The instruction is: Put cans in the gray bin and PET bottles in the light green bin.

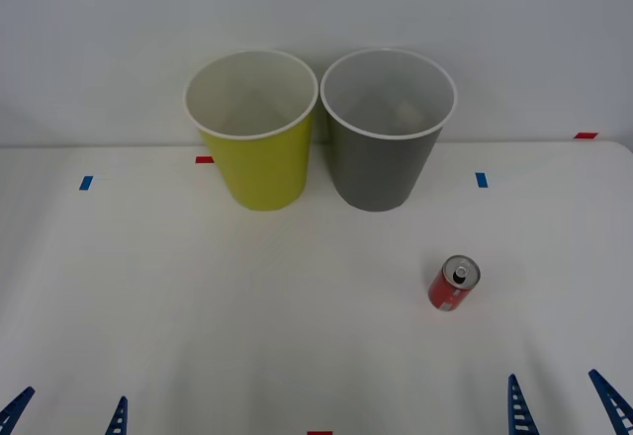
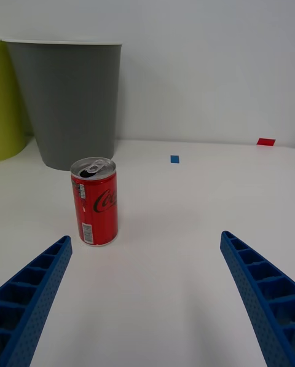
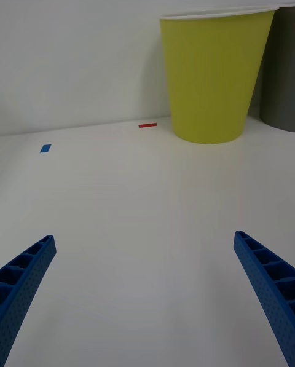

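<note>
At the near left edge of the white table point(image 1: 148, 297), the left gripper point(image 1: 67, 413) waits with its blue ribbed fingers spread wide and nothing between them. Its wrist view looks across bare tabletop toward the light green bin point(image 3: 212, 75), which stands well ahead of it, with a small red tape mark point(image 3: 147, 125) and a blue tape mark point(image 3: 45, 148) on the table nearby.

In the front view the light green bin point(image 1: 255, 158) stands upright at the back of the table, and just to its right, the rims nearly touching, stands the gray bin point(image 1: 384, 158), also upright.

Farther right and nearer the robot, the red Coca-Cola can point(image 1: 453, 284) stands upright on the table, well apart from both bins, its silver top and pull tab showing an opened mouth.

The right gripper point(image 1: 564, 405) sits at the near right edge, fingers parted wide and empty. In its wrist view the can point(image 2: 94, 201) stands just ahead of the fingertips, close to one finger point(image 2: 34, 293) and touching neither, with the gray bin point(image 2: 74, 102) behind it.
</note>
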`<state>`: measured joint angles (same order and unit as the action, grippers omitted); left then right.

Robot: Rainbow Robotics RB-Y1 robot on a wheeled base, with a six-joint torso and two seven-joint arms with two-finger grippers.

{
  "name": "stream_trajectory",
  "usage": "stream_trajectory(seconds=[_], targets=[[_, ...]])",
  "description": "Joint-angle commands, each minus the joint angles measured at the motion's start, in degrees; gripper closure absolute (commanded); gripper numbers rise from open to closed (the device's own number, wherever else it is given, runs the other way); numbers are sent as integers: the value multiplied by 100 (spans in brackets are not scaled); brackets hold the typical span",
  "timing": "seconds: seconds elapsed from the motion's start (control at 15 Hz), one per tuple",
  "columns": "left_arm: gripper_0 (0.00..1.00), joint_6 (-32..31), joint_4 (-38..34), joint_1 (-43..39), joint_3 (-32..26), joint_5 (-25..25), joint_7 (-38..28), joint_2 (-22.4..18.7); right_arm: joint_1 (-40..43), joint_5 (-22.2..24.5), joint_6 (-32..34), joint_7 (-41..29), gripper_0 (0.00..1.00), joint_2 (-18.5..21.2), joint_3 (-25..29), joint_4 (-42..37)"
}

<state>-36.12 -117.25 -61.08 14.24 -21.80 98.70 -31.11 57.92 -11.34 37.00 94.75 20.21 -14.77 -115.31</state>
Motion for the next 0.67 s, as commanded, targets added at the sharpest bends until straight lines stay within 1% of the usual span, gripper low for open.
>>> stream_trajectory(seconds=[0.07, 0.67], targets=[[0, 0, 0, 0, 0, 0, 0, 0, 0, 0, 0, 0, 17, 0, 0, 0], [0, 0, 0, 0, 0, 0, 0, 0, 0, 0, 0, 0, 18, 0, 0, 0]])
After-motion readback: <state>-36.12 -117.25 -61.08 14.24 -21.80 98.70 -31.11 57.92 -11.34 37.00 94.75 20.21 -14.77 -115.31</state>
